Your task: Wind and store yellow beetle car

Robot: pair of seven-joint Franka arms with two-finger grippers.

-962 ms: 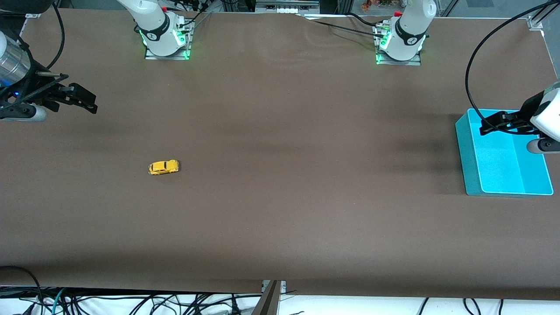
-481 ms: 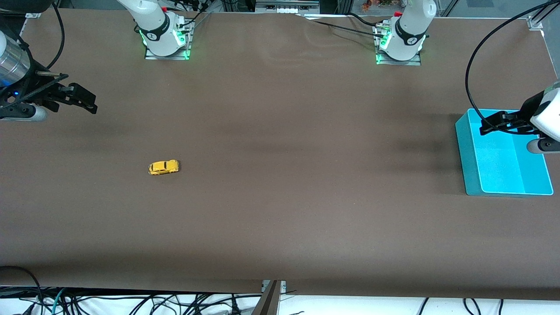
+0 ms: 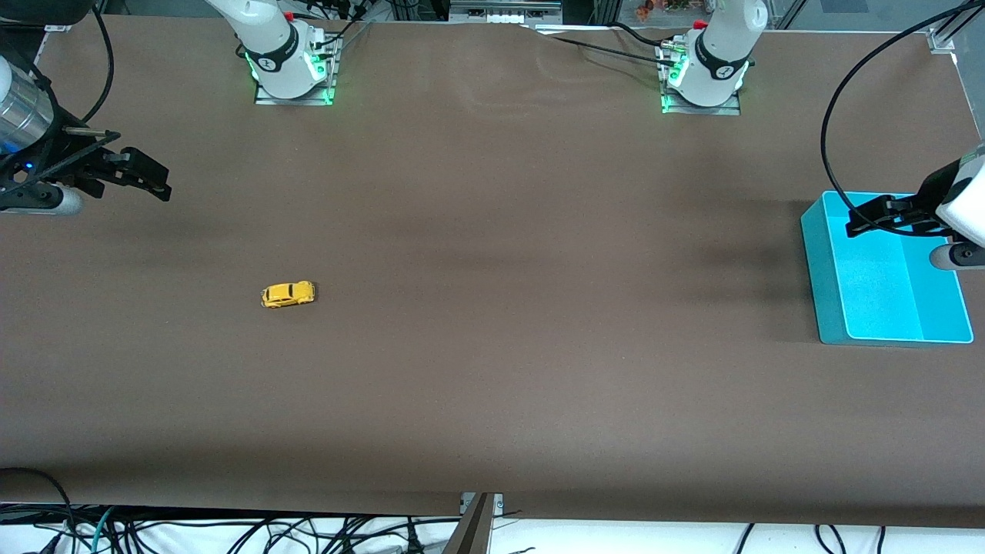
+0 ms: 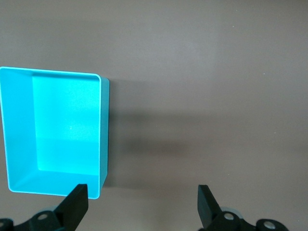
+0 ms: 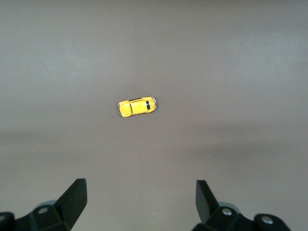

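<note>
The yellow beetle car [image 3: 288, 294] sits on its wheels on the brown table, toward the right arm's end; it also shows in the right wrist view [image 5: 136, 107]. My right gripper [image 3: 150, 178] is open and empty, up in the air near the table's edge at the right arm's end, well apart from the car. In the right wrist view the gripper [image 5: 139, 202] has its jaws wide apart. My left gripper [image 3: 866, 216] is open and empty, over the rim of the cyan bin [image 3: 823, 261]; its jaws stand wide apart in the left wrist view [image 4: 142, 204].
The cyan bin [image 4: 103, 130] is open-topped and empty, at the left arm's end of the table. The two arm bases [image 3: 288, 65] [image 3: 704, 73] stand along the table's back edge. Cables lie below the table's front edge.
The left gripper has shifted very slightly over the bin. The car and the right gripper have not moved.
</note>
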